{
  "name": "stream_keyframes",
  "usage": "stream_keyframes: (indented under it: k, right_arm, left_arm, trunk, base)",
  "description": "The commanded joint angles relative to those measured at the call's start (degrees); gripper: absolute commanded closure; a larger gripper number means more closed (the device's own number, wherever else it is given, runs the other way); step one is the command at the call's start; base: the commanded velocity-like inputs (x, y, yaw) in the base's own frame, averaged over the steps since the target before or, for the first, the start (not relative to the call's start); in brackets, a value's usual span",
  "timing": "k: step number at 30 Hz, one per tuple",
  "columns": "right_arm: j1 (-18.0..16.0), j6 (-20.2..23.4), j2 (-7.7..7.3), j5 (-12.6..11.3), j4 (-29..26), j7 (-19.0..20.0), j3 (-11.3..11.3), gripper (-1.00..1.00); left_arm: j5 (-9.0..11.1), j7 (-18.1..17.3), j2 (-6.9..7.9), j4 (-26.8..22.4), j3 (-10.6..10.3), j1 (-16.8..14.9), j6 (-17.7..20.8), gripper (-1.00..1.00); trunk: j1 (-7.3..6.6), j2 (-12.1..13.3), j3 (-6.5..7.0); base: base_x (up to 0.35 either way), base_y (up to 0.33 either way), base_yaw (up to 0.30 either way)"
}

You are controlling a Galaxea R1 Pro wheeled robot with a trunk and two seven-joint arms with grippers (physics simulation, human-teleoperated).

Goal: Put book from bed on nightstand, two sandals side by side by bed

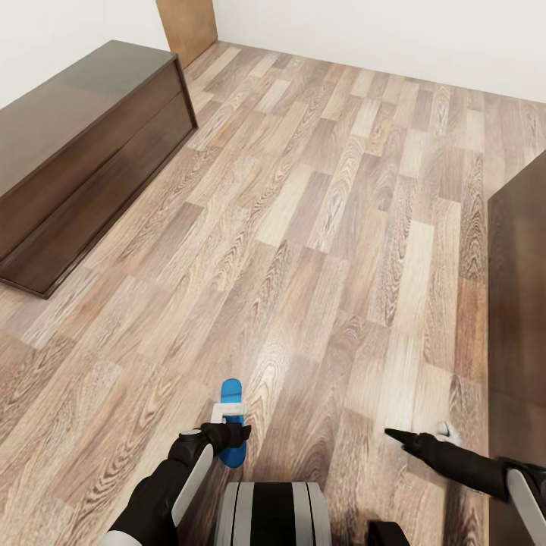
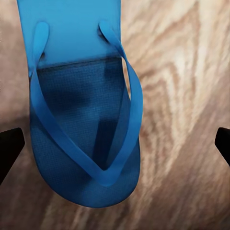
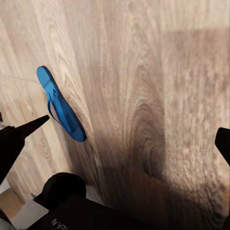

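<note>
Hovering with jaws spread wide directly above a blue sandal [image 2: 84,124] lying strap-up on the plank floor [image 1: 326,227], the left end effector [image 1: 225,434] looks lined up to straddle it for pickup, while the right end effector [image 1: 417,438], also open, idles well apart.

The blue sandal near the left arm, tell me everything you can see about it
The sandal is a bright blue flip-flop with a flat sole and a blue V-shaped thong strap. Its footbed looks finely textured and rubbery. It lies flat, strap side up, on the wood-plank floor. In the head view the left gripper covers its middle. In the left wrist view it sits between the wide-apart fingertips, neither touching it.
</note>
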Motion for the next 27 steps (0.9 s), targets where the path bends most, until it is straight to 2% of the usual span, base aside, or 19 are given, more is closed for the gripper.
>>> stream_keyframes:
  k: [1, 4, 7, 12, 17, 27]
  right_arm:
    - [0.0, 0.9, -0.31, -0.7, -0.2, 0.3, -0.2, -1.00]
    - [0.0, 1.8, -0.81, -2.2, -0.5, 0.7, -0.3, -1.00]
    - [0.0, 2.1, -0.96, -5.9, -0.4, 4.6, -0.3, -1.00]
    - [0.0, 2.2, -2.02, -9.0, -0.2, 8.7, -0.3, -1.00]
    - [0.0, 2.2, -2.71, -9.6, -0.2, 11.0, -0.1, -1.00]
    - [0.0, 2.1, -2.75, -9.5, -0.1, 11.4, 0.0, -1.00]
  left_arm:
    - [0.6, 0.5, 0.02, -0.1, -0.1, 0.0, 0.2, -1.00]
    - [0.6, 0.5, 0.02, -0.1, -0.1, 0.0, 0.2, -1.00]
    - [0.6, 0.5, 0.02, -0.1, -0.1, 0.0, 0.2, -1.00]
    - [0.7, 0.5, -0.03, -0.1, -0.1, 0.0, 0.2, -1.00]
    - [0.7, 0.5, -0.04, -0.1, -0.1, 0.0, 0.3, -1.00]
    - [0.7, 0.6, -0.03, -0.1, -0.1, 0.0, 0.3, -1.00]
  trunk:
    - [-0.01, 0.0, -0.03]
    - [-0.01, 0.0, -0.03]
    - [-0.01, 0.0, -0.03]
    - [-0.01, 0.0, -0.03]
    - [-0.01, 0.0, -0.03]
    - [-0.01, 0.0, -0.03]
  base:
    - [0.000, 0.000, 0.000]
    - [0.000, 0.000, 0.000]
    - [0.000, 0.000, 0.000]
    - [0.000, 0.000, 0.000]
    - [0.000, 0.000, 0.000]
    - [0.000, 0.000, 0.000]
